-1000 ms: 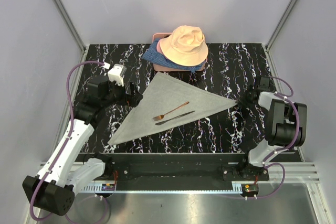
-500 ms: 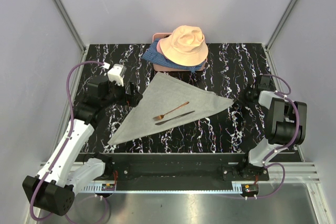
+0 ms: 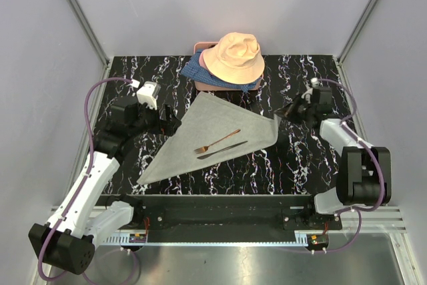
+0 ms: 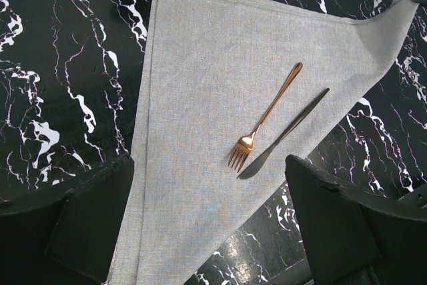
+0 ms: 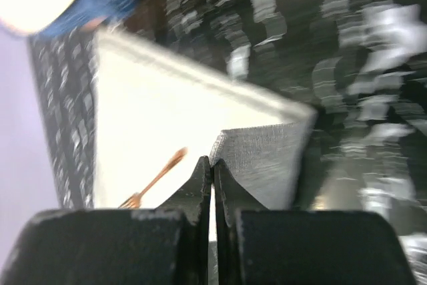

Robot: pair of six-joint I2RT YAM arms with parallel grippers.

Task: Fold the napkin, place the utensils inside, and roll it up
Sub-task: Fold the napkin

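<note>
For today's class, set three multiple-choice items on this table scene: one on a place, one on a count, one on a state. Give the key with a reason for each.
1. Place. The fork lies:
A. on top of the napkin
B. hidden under it
C. clear of it

2. Count. Cutlery pieces in view:
A. one
B. two
C. four

3. State. The right tool is:
A. wide open
B. shut on a corner of the napkin
C. shut on the fork

Key:
1 A: the left wrist view shows it resting on the grey cloth.
2 B: only the fork and a knife show, side by side.
3 B: in the right wrist view its jaws are closed on the raised corner.
</note>
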